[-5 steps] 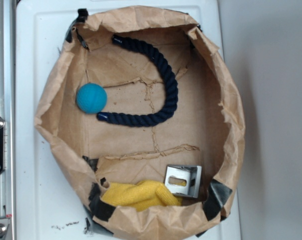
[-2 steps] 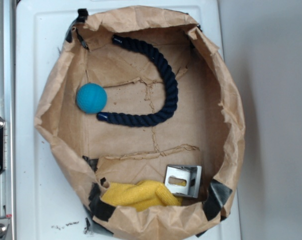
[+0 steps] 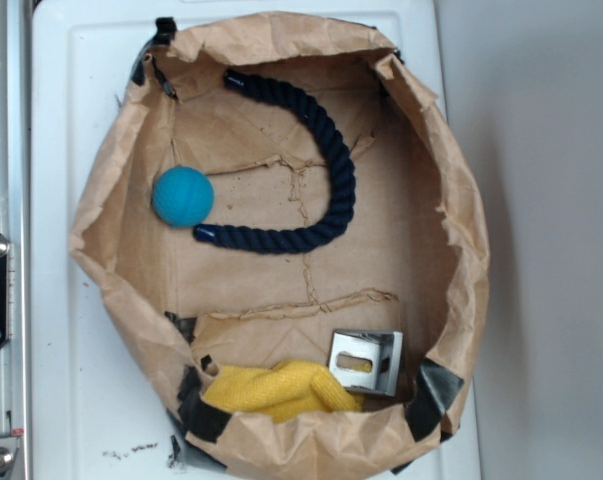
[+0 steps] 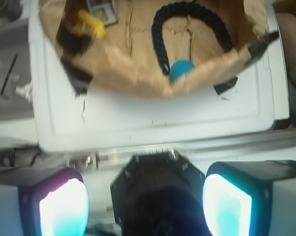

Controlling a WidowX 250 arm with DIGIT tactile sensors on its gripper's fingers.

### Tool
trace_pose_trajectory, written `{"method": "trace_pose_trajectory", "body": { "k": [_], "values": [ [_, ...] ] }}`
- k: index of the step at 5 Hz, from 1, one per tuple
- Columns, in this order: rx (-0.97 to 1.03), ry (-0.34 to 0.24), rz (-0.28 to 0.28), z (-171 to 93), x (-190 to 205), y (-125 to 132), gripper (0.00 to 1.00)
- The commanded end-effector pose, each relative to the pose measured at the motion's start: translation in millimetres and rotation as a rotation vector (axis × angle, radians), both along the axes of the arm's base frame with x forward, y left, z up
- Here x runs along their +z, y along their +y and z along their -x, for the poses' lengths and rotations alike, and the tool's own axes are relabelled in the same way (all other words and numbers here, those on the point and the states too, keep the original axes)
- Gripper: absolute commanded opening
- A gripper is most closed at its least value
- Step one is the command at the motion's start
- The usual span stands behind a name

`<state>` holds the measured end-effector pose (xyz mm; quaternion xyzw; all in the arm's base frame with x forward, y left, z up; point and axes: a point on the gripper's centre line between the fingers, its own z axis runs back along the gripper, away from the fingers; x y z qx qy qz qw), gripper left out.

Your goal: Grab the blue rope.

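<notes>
Blue rope (image 3: 326, 165) lies curved on floor of crumpled paper bag (image 3: 451, 250), one bright-blue tip just beside teal ball (image 3: 182, 196), other tip near far bag wall. Hand (image 4: 145, 199) released, fingers spread wide, nothing between, hanging outside bag over white surface (image 4: 152, 123), well apart from rope.

Risks, judged:
- Descent near ball-side tip: fingers knock ball, or close on ball instead.
- Raised paper rim snags fingers on way in.
- Grasp at tip: thick rope slips out; mid-curve safer.
- Yellow knotted cloth (image 3: 281, 388) and metal bracket (image 3: 366, 362) well clear, low concern.
</notes>
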<state>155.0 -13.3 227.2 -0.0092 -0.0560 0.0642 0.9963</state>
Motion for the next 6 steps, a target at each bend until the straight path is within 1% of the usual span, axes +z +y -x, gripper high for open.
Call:
{"method": "trace_pose_trajectory", "body": {
  "k": [1,2,3,4,5,6],
  "values": [
    [0.215,-0.152,0.011,-67.4,-10.6,24.3,1.0],
    [0.462,-0.314,0.033,-88.7,-32.6,45.4,1.0],
    [0.593,-0.294,0.049,-114.1,-51.3,59.3,1.0],
    [0.623,-0.288,0.062,-133.8,-64.6,72.4,1.0],
    [0.65,-0.264,0.1,-149.0,-86.7,89.8,1.0],
    [0.65,-0.264,0.1,-149.0,-86.7,89.8,1.0]
  ]
}}
